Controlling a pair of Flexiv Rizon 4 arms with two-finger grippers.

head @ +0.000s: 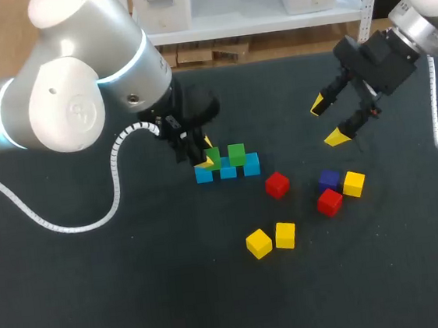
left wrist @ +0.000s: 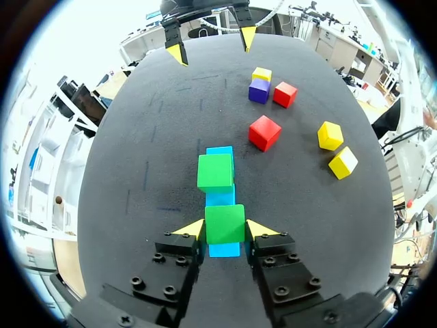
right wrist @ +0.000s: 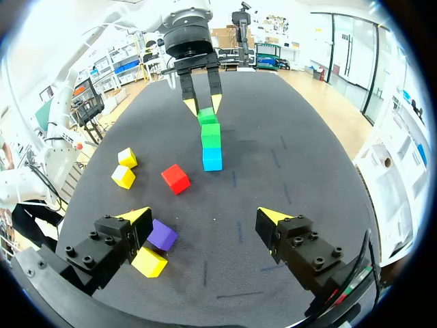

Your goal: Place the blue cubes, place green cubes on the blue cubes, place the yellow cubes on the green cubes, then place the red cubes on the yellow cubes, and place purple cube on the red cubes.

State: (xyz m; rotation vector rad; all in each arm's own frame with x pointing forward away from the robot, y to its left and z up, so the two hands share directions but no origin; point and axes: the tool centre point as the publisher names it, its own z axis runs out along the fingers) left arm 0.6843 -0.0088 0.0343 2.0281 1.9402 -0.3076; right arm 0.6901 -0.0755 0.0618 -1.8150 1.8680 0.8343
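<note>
Stack: three blue cubes (head: 251, 164) lie in a spaced row on the bench (head: 100, 302). Two green cubes (head: 237, 154) sit on top, each seemingly bridging a gap, likely to tie the tier together.
Left end effector (left wrist: 224, 227): grasping the nearer green cube (left wrist: 224, 217) by two opposite flat faces, squared over the blue row.
Right end effector (head: 327, 121): released, hovering above the loose cubes, probably out of the placing arm's way.
Loose cubes: yellow cubes (head: 285, 234), red cubes (head: 278, 184) and purple cube (head: 329, 178) wait beside the stack.
Surfaces: cubes smooth, sharp-edged and solid-coloured; bench dark and matt.
</note>
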